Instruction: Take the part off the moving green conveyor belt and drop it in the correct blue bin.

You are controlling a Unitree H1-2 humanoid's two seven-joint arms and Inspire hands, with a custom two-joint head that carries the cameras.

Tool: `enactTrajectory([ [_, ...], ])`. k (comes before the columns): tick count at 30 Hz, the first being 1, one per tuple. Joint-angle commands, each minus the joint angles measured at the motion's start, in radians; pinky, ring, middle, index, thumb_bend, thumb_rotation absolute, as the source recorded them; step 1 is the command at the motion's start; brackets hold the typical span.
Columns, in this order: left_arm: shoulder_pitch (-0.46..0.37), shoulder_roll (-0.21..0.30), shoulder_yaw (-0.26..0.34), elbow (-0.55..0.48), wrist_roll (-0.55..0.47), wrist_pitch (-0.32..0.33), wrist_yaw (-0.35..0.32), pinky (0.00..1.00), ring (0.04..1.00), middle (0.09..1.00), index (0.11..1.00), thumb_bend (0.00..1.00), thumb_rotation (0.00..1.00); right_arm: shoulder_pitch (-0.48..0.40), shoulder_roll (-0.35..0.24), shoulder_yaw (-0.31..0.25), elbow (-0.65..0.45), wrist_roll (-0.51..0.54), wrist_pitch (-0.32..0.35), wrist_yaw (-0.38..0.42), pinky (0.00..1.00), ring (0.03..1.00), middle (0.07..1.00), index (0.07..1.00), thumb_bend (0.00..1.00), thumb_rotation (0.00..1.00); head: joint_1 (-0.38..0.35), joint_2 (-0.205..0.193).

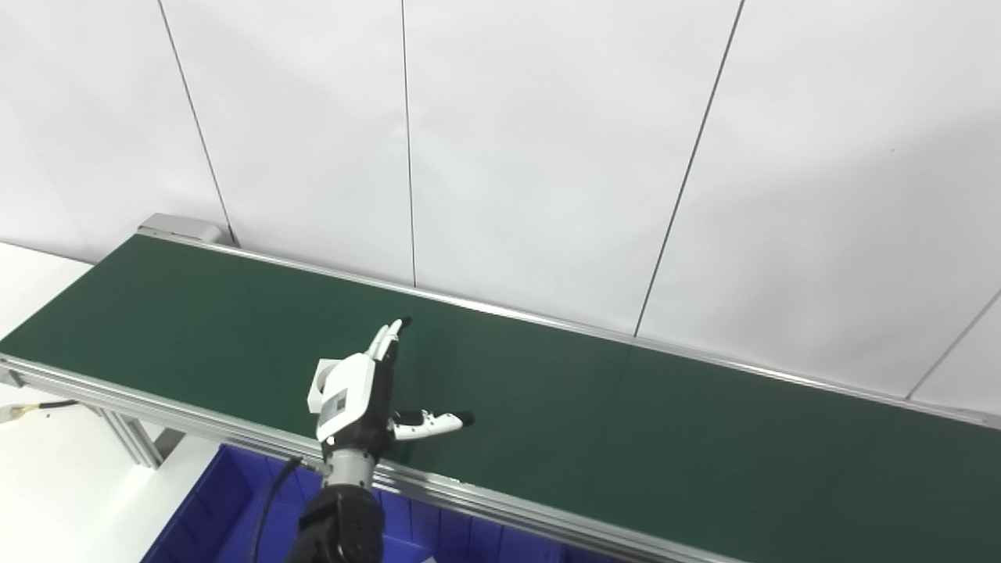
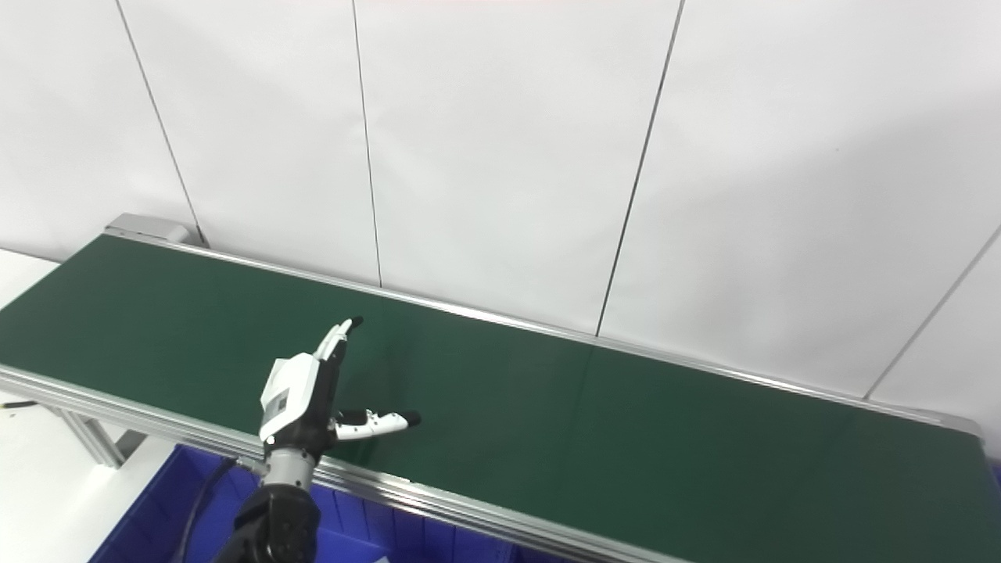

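Note:
The green conveyor belt (image 1: pixel 626 422) runs from upper left to lower right with a white part on it, partly hidden by my left hand. My left hand (image 1: pixel 367 391) is raised over the belt's near edge, open, fingers pointing away and thumb (image 1: pixel 434 423) stretched to the right; it holds nothing. In the right eye view the same hand (image 2: pixel 309 391) stands in the same pose. A blue bin (image 1: pixel 227 508) lies below the belt's near rail, partly hidden by my forearm. My right hand is out of view.
A silver rail (image 1: pixel 485 493) edges the belt's near side and another (image 1: pixel 547 320) runs along the white panel wall. Support legs (image 1: pixel 133 438) stand at the left, beside a white surface (image 1: pixel 47 485) with a cable.

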Motion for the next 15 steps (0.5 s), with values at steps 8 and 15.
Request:
enactTrajectory([
  [8,-0.079,0.104,-0.015,0.037,-0.053,0.021,-0.059,0.98,0.998,1.0,0.975,0.86,0.25,-0.016,0.003,-0.002,-0.013,-0.002,-0.052,-0.011,0.84,0.867,0.862,0.93,0.94,0.0,0.004,-0.001],
  [15,-0.093,0.205,-0.06,0.014,-0.071,0.053,-0.213,1.0,1.0,1.0,0.991,0.86,0.18,-0.021,0.004,0.002,-0.007,-0.006,-0.048,-0.009,0.84,0.876,0.861,0.929,0.94,0.0,0.008,-0.001],
])
